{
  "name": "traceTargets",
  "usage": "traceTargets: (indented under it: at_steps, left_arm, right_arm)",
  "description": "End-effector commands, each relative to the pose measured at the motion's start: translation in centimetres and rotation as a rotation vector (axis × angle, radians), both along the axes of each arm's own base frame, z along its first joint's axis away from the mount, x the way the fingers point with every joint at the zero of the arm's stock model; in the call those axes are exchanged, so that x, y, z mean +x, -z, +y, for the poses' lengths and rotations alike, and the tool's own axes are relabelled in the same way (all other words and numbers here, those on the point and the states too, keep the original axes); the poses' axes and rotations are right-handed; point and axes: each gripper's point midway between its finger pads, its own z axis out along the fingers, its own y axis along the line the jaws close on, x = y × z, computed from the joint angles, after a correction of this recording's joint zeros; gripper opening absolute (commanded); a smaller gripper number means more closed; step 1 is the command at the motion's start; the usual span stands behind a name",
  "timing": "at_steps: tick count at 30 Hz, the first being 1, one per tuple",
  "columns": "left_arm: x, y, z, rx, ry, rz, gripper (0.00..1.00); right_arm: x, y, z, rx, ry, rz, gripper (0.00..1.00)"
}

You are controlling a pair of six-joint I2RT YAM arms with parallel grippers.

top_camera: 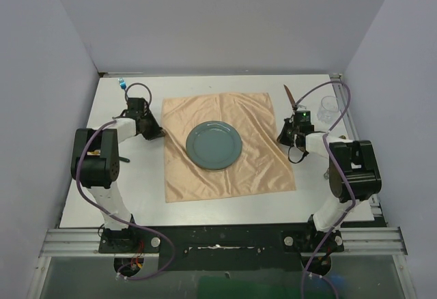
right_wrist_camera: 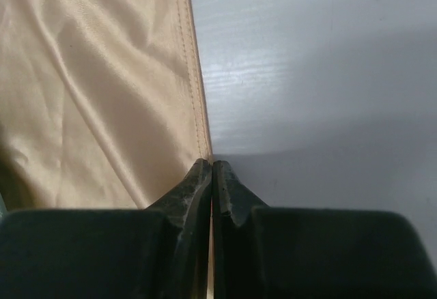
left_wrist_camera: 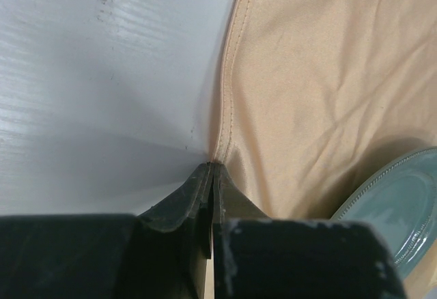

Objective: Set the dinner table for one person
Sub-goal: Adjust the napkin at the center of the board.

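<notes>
A peach-orange cloth (top_camera: 225, 145) lies spread on the white dinner table (top_camera: 225, 200), with a grey-green plate (top_camera: 214, 145) on its middle. My left gripper (top_camera: 160, 134) is shut on the cloth's left edge (left_wrist_camera: 225, 108); the plate's rim (left_wrist_camera: 399, 210) shows at the lower right of that wrist view. My right gripper (top_camera: 281, 138) is shut on the cloth's right edge (right_wrist_camera: 194, 87). In both wrist views the jaws are pressed together with the hem pinched between them, low on the table.
A clear glass (top_camera: 328, 108) stands at the far right. A brown-handled utensil (top_camera: 290, 95) lies near it. A small blue-capped thing (top_camera: 123, 82) sits at the far left corner. A dark utensil (top_camera: 121, 158) lies by the left arm.
</notes>
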Motion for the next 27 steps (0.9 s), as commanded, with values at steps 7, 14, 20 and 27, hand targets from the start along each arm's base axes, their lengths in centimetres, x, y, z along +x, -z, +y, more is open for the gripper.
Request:
traceTargets:
  at_steps: [7, 14, 20, 27]
  left_arm:
    - [-3.1, 4.3, 0.9, 0.074, 0.041, 0.172, 0.00]
    - [-2.6, 4.0, 0.7, 0.088, 0.066, 0.172, 0.00]
    - [-3.3, 4.1, 0.8, 0.117, 0.091, 0.208, 0.00]
    - [-3.8, 3.0, 1.4, 0.133, 0.043, 0.175, 0.12]
  right_arm:
    - [-3.0, -3.4, -1.4, -0.124, 0.098, 0.012, 0.00]
    - [-4.0, -4.2, -1.9, -0.168, 0.148, 0.016, 0.00]
    - [-3.6, -4.1, -2.0, -0.181, 0.150, -0.004, 0.02]
    - [1.3, -3.6, -1.5, -0.235, 0.092, -0.022, 0.37]
